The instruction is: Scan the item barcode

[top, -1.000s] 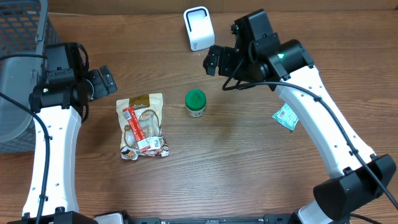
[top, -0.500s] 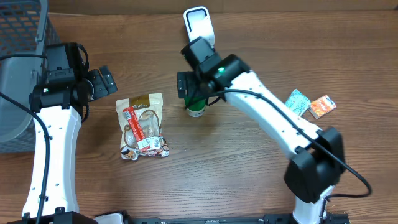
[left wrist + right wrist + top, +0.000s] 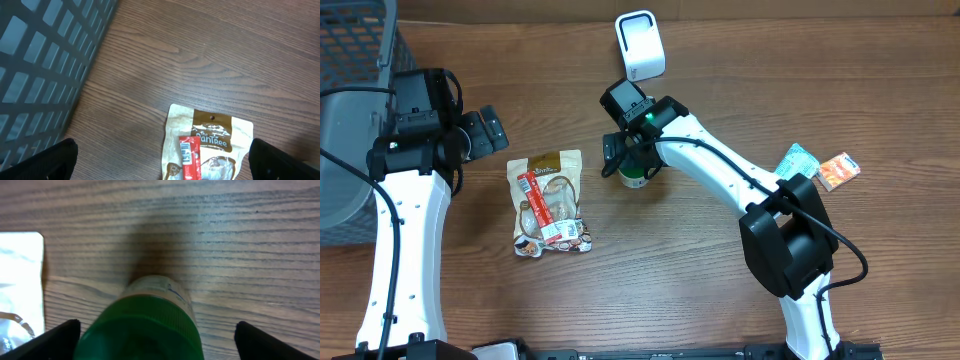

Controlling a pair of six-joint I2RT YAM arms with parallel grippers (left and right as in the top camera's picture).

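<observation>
Overhead, left edge: a grey mesh basket [image 3: 345, 60] stands at the corner of the table [image 3: 720, 300], well apart from the work.
Left gripper: the left gripper [image 3: 490, 132] hangs just beside the basket, jaws spread fully and nothing between them. In the left wrist view its fingertips [image 3: 50, 160] frame bare table and the top of the pouch.
Pouch: a snack pouch [image 3: 550, 200] lies flat just right of the left gripper, its long axis running towards and away from the robot. No gripper touches it.
Bottle: a small green-capped bottle [image 3: 638, 180] stands upright near the table's middle, long axis vertical. It looks to be the item to scan.
Right gripper: the right gripper [image 3: 626, 158] is directly over the bottle, jaws spread almost as wide as they go and gripping nothing. The right wrist view shows the cap [image 3: 142, 330] between the two fingers [image 3: 55, 337], with a gap only on the right side.
Key relation: the bottle sits below and between the right jaws, so closing across its upright body should catch it. The right arm is far nearer than the left.
Scanner: a white scanner [image 3: 639, 45] stands beyond the bottle at the far edge. A short lift away from the robot would likely bring the label to it.
Right side: two small packets [image 3: 798, 160] lie apart from the bottle.
Risk: a grip on the cap alone could slip or tip the bottle.
</observation>
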